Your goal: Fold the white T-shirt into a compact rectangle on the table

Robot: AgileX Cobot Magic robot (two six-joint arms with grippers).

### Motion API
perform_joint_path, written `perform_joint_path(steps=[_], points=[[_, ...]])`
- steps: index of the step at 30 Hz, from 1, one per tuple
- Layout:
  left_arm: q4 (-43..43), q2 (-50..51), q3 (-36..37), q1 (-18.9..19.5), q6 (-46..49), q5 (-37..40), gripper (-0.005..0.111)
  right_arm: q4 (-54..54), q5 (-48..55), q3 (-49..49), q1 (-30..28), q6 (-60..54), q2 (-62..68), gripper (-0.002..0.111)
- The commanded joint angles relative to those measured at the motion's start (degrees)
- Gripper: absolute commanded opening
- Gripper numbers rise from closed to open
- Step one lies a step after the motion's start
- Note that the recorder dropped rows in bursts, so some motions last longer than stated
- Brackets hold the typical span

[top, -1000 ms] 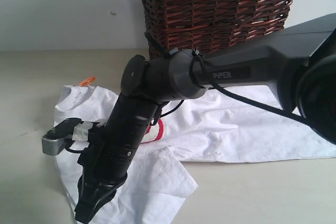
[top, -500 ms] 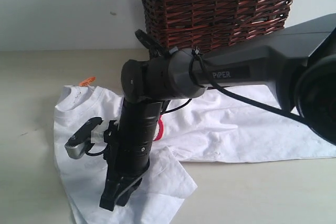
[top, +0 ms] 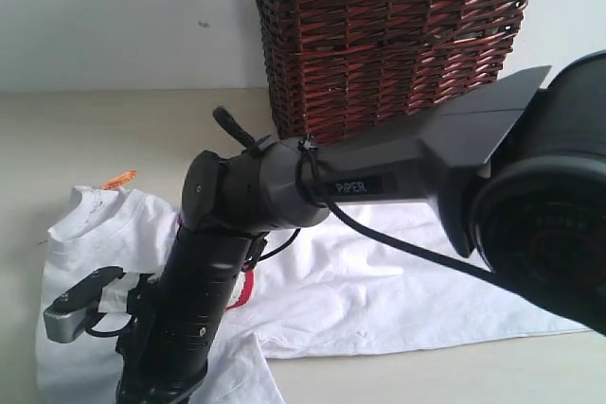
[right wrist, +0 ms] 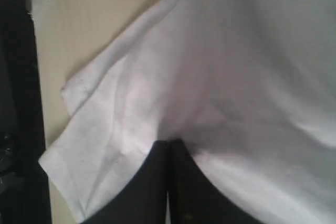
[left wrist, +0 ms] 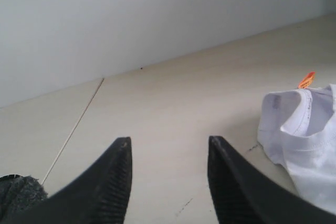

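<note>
Your right gripper point(right wrist: 169, 144) is shut, empty, and pressing on the white T-shirt point(top: 379, 281), spread on the table point(top: 85, 139) before the wicker basket point(top: 398, 35), sliding it along, while your left gripper point(left wrist: 168, 148) hovers empty, jaws apart.

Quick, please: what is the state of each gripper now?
Left gripper: open, holding nothing.
Right gripper: closed, holding nothing, pressing on the T-shirt.
</note>
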Motion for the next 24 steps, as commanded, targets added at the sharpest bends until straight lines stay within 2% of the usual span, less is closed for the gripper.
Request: perform_joint_path(steps=[1, 5, 9, 12, 15, 16, 20, 24], points=[[-0.53, -0.23, 0.14, 0.07, 0.11, -0.1, 0.045, 2.43, 1.76, -0.13, 0.27, -5.56, -0.59, 0.0], [-0.53, -0.23, 0.14, 0.07, 0.11, -0.1, 0.045, -0.83, 4.66, -3.51, 0.27, -7.84, -4.47, 0.0], [-0.53, -0.23, 0.14, 0.07, 0.11, -0.1, 0.045, -8.06, -1.1, -6.62, 0.27, -8.9, -10.24, 0.0], [-0.53, -0.23, 0.14, 0.07, 0.11, -0.1, 0.045, -20.35, -9.92, -7.83, 0.27, -1.9, -12.29, 0.0], [-0.53, -0.23, 0.14, 0.07, 0.11, -0.1, 0.045, -36.47, -15.88, -7.83, 0.13, 10.15, -11.97, 0.0], [-0.53, -0.23, 0.14, 0.07, 0.11, -0.1, 0.045, -39.55, -17.42, -7.83, -0.28, 13.54, -11.36, 0.0], [-0.53, -0.23, 0.14, 0.07, 0.11, -0.1, 0.045, -44.24, -23.55, -7.83, -1.55, 14.04, -8.79, 0.0], [-0.53, -0.23, 0.14, 0.07, 0.11, -0.1, 0.045, -51.11, -28.19, -7.83, -1.53, 15.77, -7.22, 0.017]])
